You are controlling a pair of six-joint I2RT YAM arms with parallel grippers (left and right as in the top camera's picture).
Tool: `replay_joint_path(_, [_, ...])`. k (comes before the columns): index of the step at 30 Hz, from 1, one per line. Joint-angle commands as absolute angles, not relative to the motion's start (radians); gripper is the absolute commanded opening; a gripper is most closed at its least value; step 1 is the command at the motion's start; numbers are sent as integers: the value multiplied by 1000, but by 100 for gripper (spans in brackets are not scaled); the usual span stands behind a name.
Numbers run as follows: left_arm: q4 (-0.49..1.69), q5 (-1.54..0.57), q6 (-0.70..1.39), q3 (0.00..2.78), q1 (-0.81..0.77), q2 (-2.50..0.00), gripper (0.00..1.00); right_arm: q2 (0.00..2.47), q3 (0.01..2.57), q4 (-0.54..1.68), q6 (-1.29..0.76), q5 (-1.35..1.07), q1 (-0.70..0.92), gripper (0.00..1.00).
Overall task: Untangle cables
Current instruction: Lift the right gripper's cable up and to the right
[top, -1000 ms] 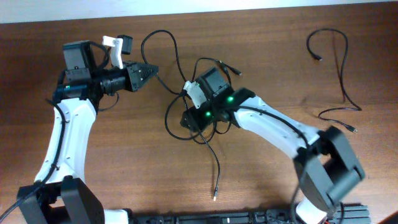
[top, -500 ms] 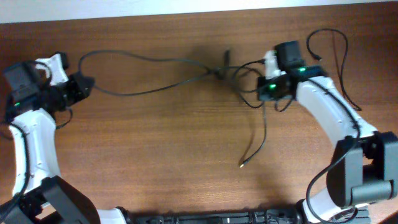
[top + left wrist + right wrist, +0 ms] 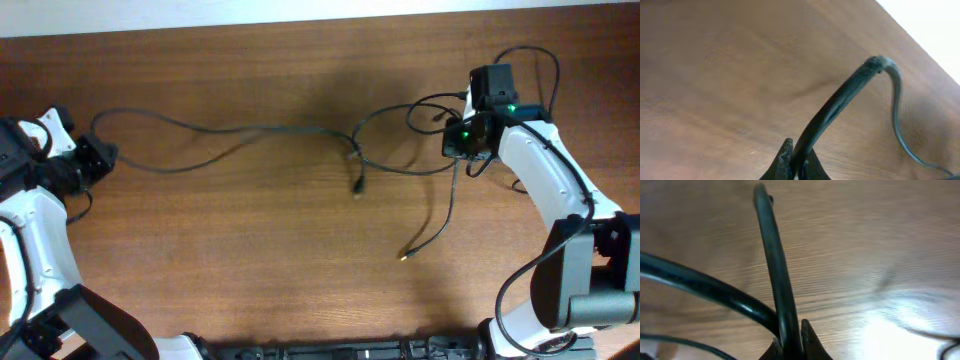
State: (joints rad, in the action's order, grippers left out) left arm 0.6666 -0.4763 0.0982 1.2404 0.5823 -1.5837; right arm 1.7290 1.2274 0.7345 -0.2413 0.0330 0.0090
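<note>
Brown wooden table (image 3: pixel 250 260), black cables (image 3: pixel 240 132) strung from 9 to 2 o'clock.
Left gripper (image 3: pixel 796 165), at 9 o'clock, pinches the cables; right gripper (image 3: pixel 789 347), at 2 o'clock, clamps them too.

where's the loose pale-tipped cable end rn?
Overhead view: the pale tip lies on the table right of centre, nearer the bottom edge, below the right gripper.
</note>
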Motion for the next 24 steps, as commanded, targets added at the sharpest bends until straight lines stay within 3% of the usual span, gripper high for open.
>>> replay_joint_path(1, [708, -183, 235, 1249, 590, -1561, 0, 1713, 1229, 745, -357, 205, -1, 4])
replay_joint_path(5, [720, -228, 277, 1249, 578, -1561, 0, 1713, 1229, 714, -345, 67, 1, 4])
replay_joint_path(7, [712, -345, 275, 1249, 549, -1561, 0, 1713, 1229, 664, -194, -202, 7, 4])
replay_joint_path(11, [713, -378, 270, 1249, 432, -1561, 0, 1713, 1229, 637, -34, -465, 63, 4])
replay_joint_path(12, [713, -379, 239, 1249, 377, -1561, 0, 1714, 1229, 650, 89, -577, 91, 7])
replay_joint_path(13, [712, -378, 212, 1248, 337, -1561, 0, 1713, 1229, 670, 173, -646, 115, 22])
replay_joint_path(15, [712, -377, 161, 1248, 262, -1561, 0, 1713, 1229, 699, 237, -587, 161, 43])
replay_joint_path(19, [714, -328, 117, 1248, 153, -1561, 0, 1714, 1229, 726, -23, -105, 183, 48])
replay_joint_path(24, [713, -318, 110, 1248, 67, -1561, 0, 1713, 1229, 751, -175, 2, 150, 48])
